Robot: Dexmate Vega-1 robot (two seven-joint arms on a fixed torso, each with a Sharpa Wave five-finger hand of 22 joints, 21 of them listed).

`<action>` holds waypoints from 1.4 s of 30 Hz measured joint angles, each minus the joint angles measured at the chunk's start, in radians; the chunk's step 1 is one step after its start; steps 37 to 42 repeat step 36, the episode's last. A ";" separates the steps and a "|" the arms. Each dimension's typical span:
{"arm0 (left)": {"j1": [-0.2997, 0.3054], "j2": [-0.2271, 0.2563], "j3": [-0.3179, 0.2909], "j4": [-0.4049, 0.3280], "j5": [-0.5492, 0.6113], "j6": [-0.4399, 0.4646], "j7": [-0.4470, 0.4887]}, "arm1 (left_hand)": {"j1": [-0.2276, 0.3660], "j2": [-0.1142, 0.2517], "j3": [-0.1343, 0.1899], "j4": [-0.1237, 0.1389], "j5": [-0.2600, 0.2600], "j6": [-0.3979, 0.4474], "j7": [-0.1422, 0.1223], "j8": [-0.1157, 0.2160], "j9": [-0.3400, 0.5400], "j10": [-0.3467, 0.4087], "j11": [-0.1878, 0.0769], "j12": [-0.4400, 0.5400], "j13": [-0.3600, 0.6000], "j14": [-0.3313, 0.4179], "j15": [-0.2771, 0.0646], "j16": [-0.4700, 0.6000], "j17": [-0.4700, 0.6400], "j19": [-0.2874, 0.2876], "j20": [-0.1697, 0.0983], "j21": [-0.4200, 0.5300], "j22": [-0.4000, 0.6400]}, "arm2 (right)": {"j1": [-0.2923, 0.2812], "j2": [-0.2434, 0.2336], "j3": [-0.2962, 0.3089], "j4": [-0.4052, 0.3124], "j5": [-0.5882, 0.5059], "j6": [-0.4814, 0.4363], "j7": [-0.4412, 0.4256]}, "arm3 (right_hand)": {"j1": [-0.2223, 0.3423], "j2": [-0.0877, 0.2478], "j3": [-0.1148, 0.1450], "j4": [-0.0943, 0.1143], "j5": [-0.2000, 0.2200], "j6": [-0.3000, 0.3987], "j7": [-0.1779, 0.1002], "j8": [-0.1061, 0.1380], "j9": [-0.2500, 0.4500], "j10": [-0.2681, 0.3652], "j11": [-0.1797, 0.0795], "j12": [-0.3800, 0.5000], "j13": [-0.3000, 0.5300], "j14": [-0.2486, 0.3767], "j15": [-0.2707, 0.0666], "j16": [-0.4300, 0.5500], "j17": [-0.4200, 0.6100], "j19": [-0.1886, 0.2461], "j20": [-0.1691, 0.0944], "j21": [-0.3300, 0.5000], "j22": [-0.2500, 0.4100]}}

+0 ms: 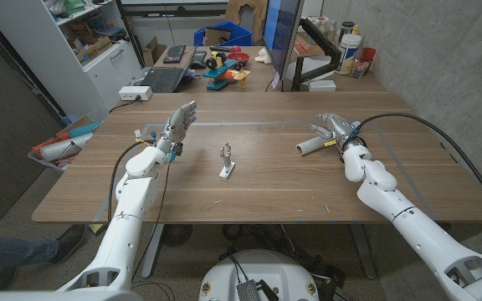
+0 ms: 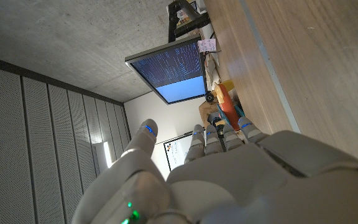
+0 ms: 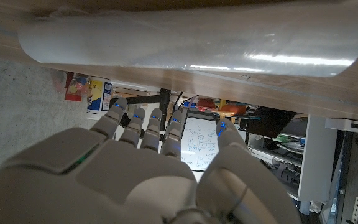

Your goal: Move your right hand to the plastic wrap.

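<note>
Right robot hand at the plastic wrap, fingers apart

Counter [image 1: 249,201] comes first on my screen: a wide wooden top with both arms reaching onto it from the near corners. On my head view the right arm runs up from the near right corner, a black cable looping beside it, and ends at the right robot hand [image 1: 335,128] on the counter's right side. I see its fingers spread apart over the plastic wrap [image 1: 310,146], a pale roll lying on its side on the wood, with one end poking out toward the middle of the counter. From the right wrist view the roll [image 3: 191,40] stretches across beneath the palm, nearer than the fingertips [image 3: 118,106], which are extended and apart, not curled round it; whether they touch the film I cannot tell.

On the left side the left robot hand [image 1: 177,127] is raised above the wood, fingers straight and apart, holding nothing. The left wrist view shows those fingers [image 2: 194,140] extended beside the counter's surface, with a lit monitor [image 2: 169,70] beyond.

Near the counter's middle, between the two arms and well apart from both, stands a small metal fixture [image 1: 227,160] on a pale base.
</note>
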 measured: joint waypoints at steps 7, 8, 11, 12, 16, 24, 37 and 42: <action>0.000 0.000 0.000 0.003 0.000 -0.002 0.000 | 0.000 0.000 0.000 0.000 0.000 0.002 0.002 0.000 0.000 0.000 0.000 0.000 0.000 0.000 0.000 0.000 0.000 0.000 0.000 -0.004 0.000 | -0.001 -0.007 -0.002 -0.006 -0.008 -0.017 0.022 | -0.005 0.005 0.000 0.000 0.000 0.000 0.000 0.000 0.000 0.000 0.000 0.000 0.000 0.000 0.000 0.000 -0.005 0.000 0.000 0.005 0.000; 0.000 0.000 0.000 0.003 0.000 -0.002 0.000 | 0.000 0.000 0.000 0.000 0.000 0.002 0.002 0.000 0.000 0.000 0.000 0.000 0.000 0.000 0.000 0.000 0.000 0.000 0.000 -0.004 0.000 | -0.002 -0.008 -0.002 -0.007 -0.009 -0.018 0.024 | -0.005 0.005 0.000 0.000 0.000 0.000 0.000 0.000 0.000 0.000 0.000 0.000 0.000 0.000 0.000 0.000 -0.005 0.000 0.000 0.005 0.000; 0.000 0.000 0.000 0.004 0.000 -0.003 0.000 | 0.000 0.000 0.000 0.000 0.000 0.002 0.002 0.000 0.000 0.000 0.000 0.000 0.000 0.000 0.000 0.000 0.000 0.000 0.000 -0.004 0.000 | -0.002 -0.009 -0.002 -0.008 -0.010 -0.023 0.030 | -0.005 0.005 0.000 0.000 0.000 0.000 0.001 0.000 0.000 0.000 0.000 0.000 0.000 0.001 0.001 0.004 -0.005 0.000 0.000 0.009 0.000; 0.000 0.000 0.000 0.005 0.000 -0.003 0.000 | 0.000 0.000 0.000 0.000 0.000 0.002 0.002 0.000 0.000 0.000 0.000 0.000 0.000 0.000 0.000 0.000 0.000 0.000 0.000 -0.004 0.000 | -0.002 -0.009 -0.002 -0.008 -0.011 -0.023 0.031 | -0.005 0.005 0.000 0.000 0.000 0.004 0.004 0.000 0.000 0.000 0.000 0.000 0.000 0.004 0.004 0.004 -0.005 0.000 0.000 0.009 0.000; 0.002 -0.001 0.000 0.006 0.000 -0.005 0.000 | 0.000 0.000 0.000 0.000 0.000 0.006 -0.001 0.000 0.000 0.000 0.000 0.000 0.000 0.000 0.000 0.000 0.000 0.000 0.000 -0.008 0.000 | -0.002 -0.011 -0.003 -0.010 -0.013 -0.030 0.038 | -0.005 0.005 0.000 0.000 0.000 0.004 0.004 0.000 0.000 0.000 0.000 0.000 0.000 0.004 0.004 0.004 -0.005 0.007 -0.007 0.009 0.000; 0.004 -0.001 -0.002 0.008 0.000 -0.007 -0.001 | -0.005 0.005 0.000 0.000 0.000 0.013 0.006 0.000 0.000 0.000 0.000 0.000 0.000 0.000 0.000 0.000 0.000 0.000 0.000 -0.008 0.000 | 0.000 -0.013 -0.007 -0.010 -0.015 -0.038 0.046 | -0.005 0.005 0.000 0.000 0.000 0.004 0.004 0.000 0.000 0.000 0.000 0.000 0.000 0.004 0.004 0.004 -0.005 0.011 -0.004 0.009 0.000; 0.002 0.002 -0.002 0.008 0.000 -0.010 -0.003 | -0.005 0.005 0.000 0.000 0.000 0.015 0.008 0.000 0.000 0.000 0.000 0.000 0.000 0.000 0.000 0.000 0.000 0.000 0.000 -0.015 0.000 | 0.008 -0.013 -0.010 0.001 -0.015 -0.038 0.048 | -0.009 0.009 0.000 0.000 0.000 0.004 0.004 0.000 0.000 0.000 0.000 0.000 0.000 0.004 0.004 0.004 -0.009 0.017 0.002 0.009 0.000; 0.002 0.002 -0.002 0.008 0.000 -0.010 -0.003 | -0.005 0.005 0.000 0.000 0.000 0.015 0.008 0.000 0.000 0.000 0.000 0.000 0.000 0.000 0.000 0.000 0.000 0.000 0.000 -0.015 0.000 | 0.008 -0.013 -0.010 0.001 -0.015 -0.038 0.048 | -0.009 0.009 0.000 0.000 0.000 0.004 0.004 0.000 0.000 0.000 0.000 0.000 0.000 0.004 0.004 0.004 -0.009 0.017 0.002 0.009 0.000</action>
